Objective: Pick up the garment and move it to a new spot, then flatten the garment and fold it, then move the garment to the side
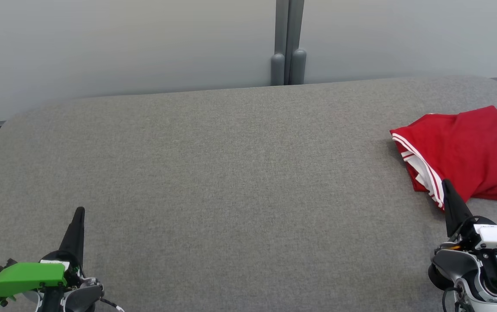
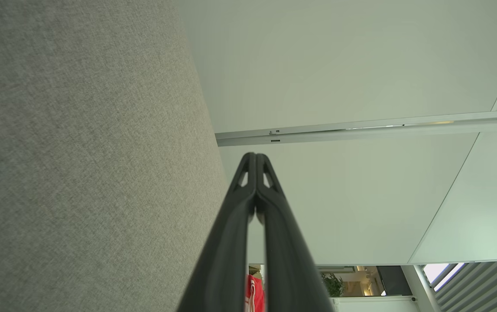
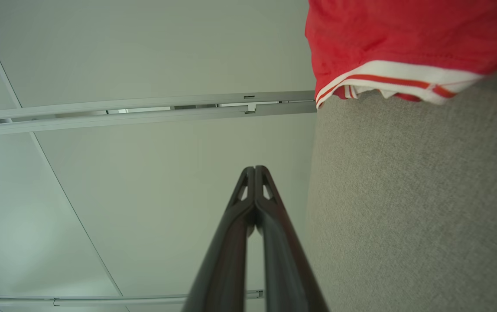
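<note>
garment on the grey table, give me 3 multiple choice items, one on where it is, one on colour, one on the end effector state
1. Where does the garment lie on the table?
A. far right B. centre C. near left
2. What colour is its trim?
A. blue B. white C. black
3. How is the right end effector?
A. open B. shut on the garment C. shut, holding nothing
1 A, it lies at the right edge; 2 B, white stripes edge the red cloth; 3 C, fingers meet, clear of the cloth.
</note>
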You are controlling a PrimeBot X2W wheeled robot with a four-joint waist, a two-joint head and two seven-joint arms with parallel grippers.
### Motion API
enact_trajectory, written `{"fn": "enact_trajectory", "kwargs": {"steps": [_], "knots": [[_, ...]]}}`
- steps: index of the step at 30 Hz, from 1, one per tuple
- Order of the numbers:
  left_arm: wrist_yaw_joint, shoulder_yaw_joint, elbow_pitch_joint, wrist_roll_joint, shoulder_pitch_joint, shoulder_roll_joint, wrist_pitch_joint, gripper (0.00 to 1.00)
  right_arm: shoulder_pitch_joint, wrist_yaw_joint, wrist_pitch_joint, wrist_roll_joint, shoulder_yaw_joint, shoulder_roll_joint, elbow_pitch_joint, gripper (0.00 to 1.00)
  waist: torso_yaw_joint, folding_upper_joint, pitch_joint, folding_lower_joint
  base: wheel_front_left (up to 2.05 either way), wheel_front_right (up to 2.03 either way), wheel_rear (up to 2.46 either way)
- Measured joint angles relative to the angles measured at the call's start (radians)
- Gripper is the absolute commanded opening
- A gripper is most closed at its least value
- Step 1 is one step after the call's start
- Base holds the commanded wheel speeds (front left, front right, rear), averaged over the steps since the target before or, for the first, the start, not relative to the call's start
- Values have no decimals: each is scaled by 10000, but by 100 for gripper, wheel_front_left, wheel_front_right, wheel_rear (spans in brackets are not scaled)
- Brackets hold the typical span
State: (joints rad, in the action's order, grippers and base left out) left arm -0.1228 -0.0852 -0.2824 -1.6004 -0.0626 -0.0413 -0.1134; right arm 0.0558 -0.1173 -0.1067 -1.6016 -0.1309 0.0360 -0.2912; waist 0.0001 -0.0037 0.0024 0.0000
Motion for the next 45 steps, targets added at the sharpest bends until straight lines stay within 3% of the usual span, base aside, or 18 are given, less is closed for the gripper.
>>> {"fn": "enact_trajectory", "kwargs": {"steps": [45], "knots": [[0,0,17,0,0,4,0,0,23,0,-2,0,-15,0,8,0,-1,0,2,0,0,0,0]]}}
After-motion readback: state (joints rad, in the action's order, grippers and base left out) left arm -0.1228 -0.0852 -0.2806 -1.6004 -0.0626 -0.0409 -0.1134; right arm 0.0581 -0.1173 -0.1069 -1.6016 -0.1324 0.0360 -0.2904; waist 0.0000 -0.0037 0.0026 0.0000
